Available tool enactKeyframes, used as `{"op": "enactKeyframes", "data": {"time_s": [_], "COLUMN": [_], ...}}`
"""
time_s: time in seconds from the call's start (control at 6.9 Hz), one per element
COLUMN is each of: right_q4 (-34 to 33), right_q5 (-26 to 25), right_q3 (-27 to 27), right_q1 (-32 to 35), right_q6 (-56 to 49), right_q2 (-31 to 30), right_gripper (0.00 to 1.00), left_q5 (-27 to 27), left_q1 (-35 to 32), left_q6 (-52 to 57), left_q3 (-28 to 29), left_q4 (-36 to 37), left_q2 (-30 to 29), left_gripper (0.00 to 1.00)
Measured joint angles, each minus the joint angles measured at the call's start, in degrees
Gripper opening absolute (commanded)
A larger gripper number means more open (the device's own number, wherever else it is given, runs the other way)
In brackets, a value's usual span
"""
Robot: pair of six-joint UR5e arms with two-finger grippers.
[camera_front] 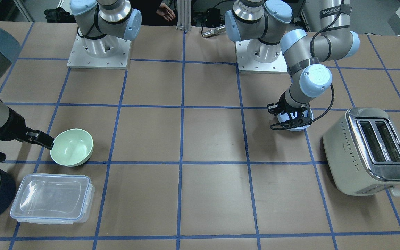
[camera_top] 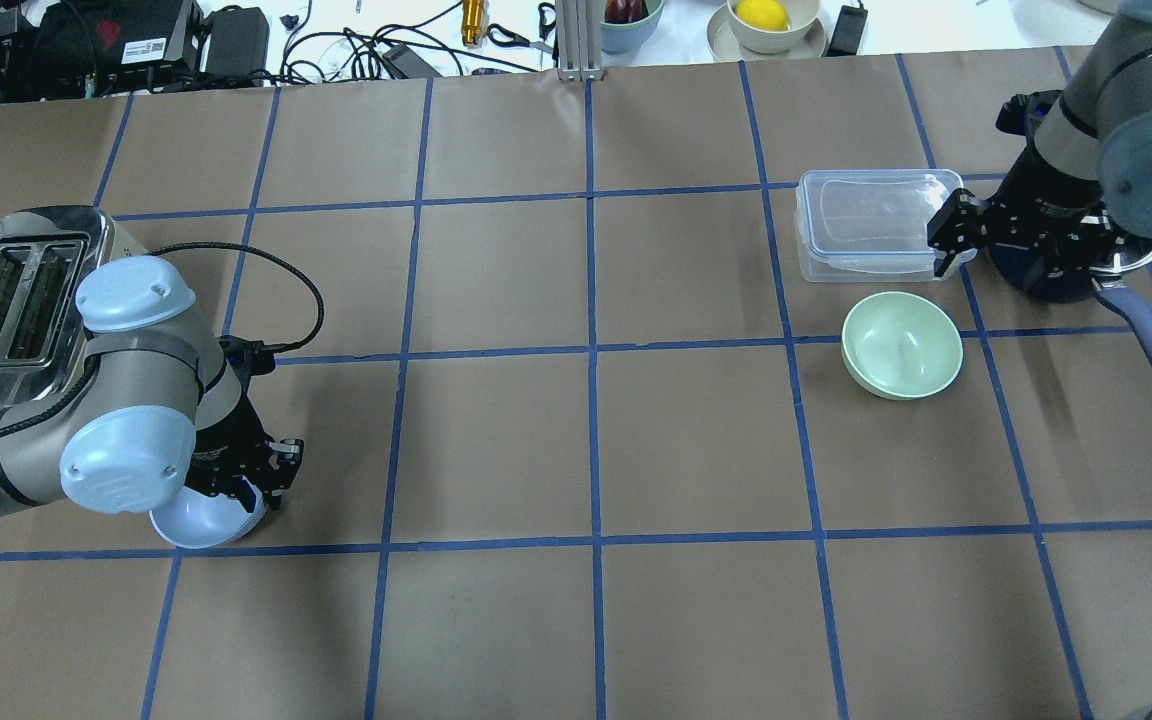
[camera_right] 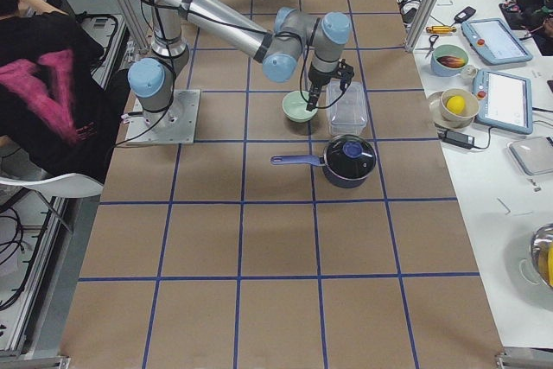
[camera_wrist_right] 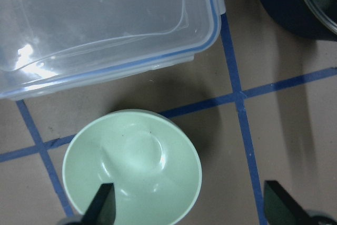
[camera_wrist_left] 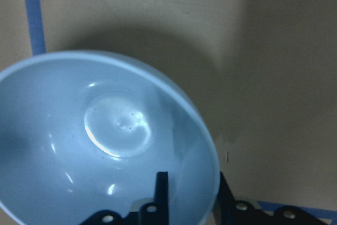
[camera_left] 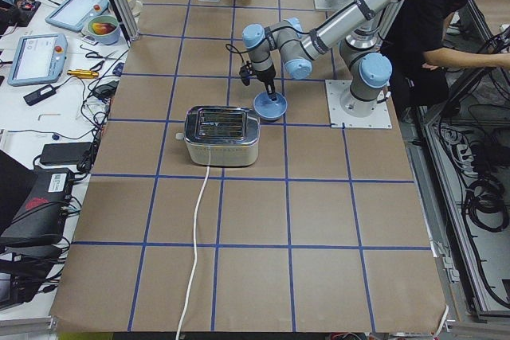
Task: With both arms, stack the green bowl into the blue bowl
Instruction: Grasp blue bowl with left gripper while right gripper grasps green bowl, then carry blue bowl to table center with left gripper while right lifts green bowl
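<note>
Green bowl [camera_top: 902, 344]: upright and empty on the surface [camera_top: 586, 450], toward its right end and somewhat nearer the far edge than the robot's edge. It sits on a blue tape line. Nothing grips it.

Right end effector [camera_wrist_right: 192, 206]: released, jaws spread wide. It hangs above the surface at the right side of the green bowl. In the wrist view one finger overlaps the bowl's rim and the other is over bare surface. No contact with the bowl is visible.

Blue bowl [camera_wrist_left: 105, 140]: upright and empty, toward the left end of the surface, about midway between the robot's edge and the far edge. It is well apart from the green bowl.

Left end effector [camera_top: 258, 490]: closing on the blue bowl's rim, with one finger inside the wall and one outside, jaws narrow.

Surroundings: the clear lidded container lies closed just beyond the green bowl, toward the far edge. A dark navy saucepan [camera_top: 1066, 270] stands beside the container at the right end, its handle pointing back toward the robot's edge. A cream and chrome toaster [camera_top: 21, 300] stands at the left end, near the blue bowl, slots upward.
</note>
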Motion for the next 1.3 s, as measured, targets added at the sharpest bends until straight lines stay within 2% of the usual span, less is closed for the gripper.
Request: {"op": "enactKeyframes", "data": {"time_s": [0.29,0.43,0.58,0.72,0.87,1.3], "right_q4": [-6.0,-8.23,-10.63,-12.54,-13.45,-13.53], "right_q5": [-0.01,0.0,-0.02,-0.03,0.0,0.12], "right_q3": [4.44,6.37,7.9,8.84,9.2,9.18], "right_q1": [-0.06,-0.07,-0.07,-0.07,-0.08,-0.07], "right_q6": [-0.6,-1.06,-1.29,-1.49,-1.95,-2.86], "right_q2": [2.39,2.99,3.83,4.71,5.27,5.29], "right_gripper": [1.0,1.0,0.71,0.08,0.0,0.0], "left_q5": [0.14,-0.3,-2.02,-5.02,-7.94,-11.86], "left_q1": [-4.15,-8.33,-13.44,-17.92,-22.03,-34.91], "left_q6": [-2.51,-6.12,-11.09,-16.42,-21.62,-36.03], "left_q3": [2.61,6.52,11.71,16.55,20.97,37.79], "left_q4": [0.33,-0.31,-1.35,-1.79,-1.46,-2.07], "left_q2": [-0.12,-0.43,-1.71,-4.18,-7.31,-19.72], "left_gripper": [0.0,0.0,0.0,0.0,0.0,0.0]}}
